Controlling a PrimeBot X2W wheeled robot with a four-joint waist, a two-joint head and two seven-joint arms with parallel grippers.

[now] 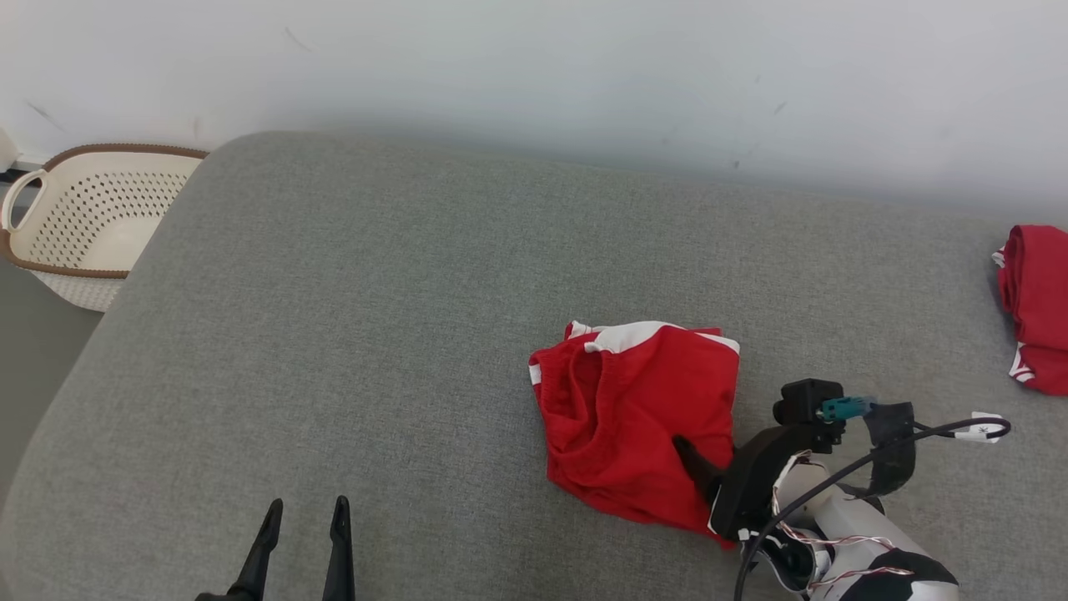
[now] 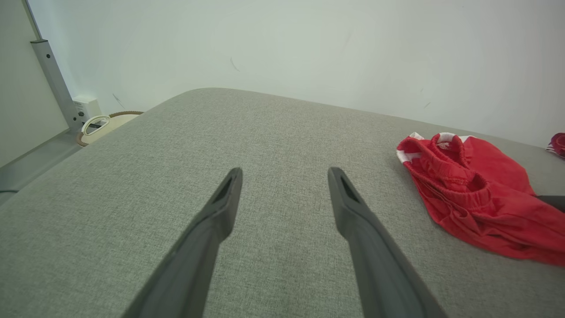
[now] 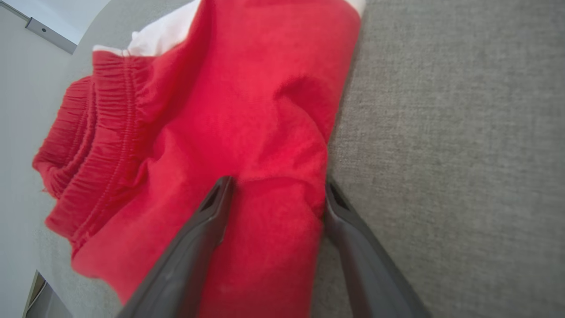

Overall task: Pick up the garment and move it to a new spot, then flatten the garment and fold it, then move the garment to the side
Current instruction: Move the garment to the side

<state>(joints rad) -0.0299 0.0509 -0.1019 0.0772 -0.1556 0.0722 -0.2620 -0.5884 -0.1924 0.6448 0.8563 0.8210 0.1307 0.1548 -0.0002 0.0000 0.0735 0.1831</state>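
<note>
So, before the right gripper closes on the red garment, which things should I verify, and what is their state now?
1. Right gripper open: ok.
2. Its fingers straddle an edge of the red garment, one over the cloth, one beside the edge: ok.
3. Number of cloth layers between the fingers: cannot tell.
4. Left gripper open, apart from the garment: ok.
5. Second red garment lies apart at the right: ok.
</note>
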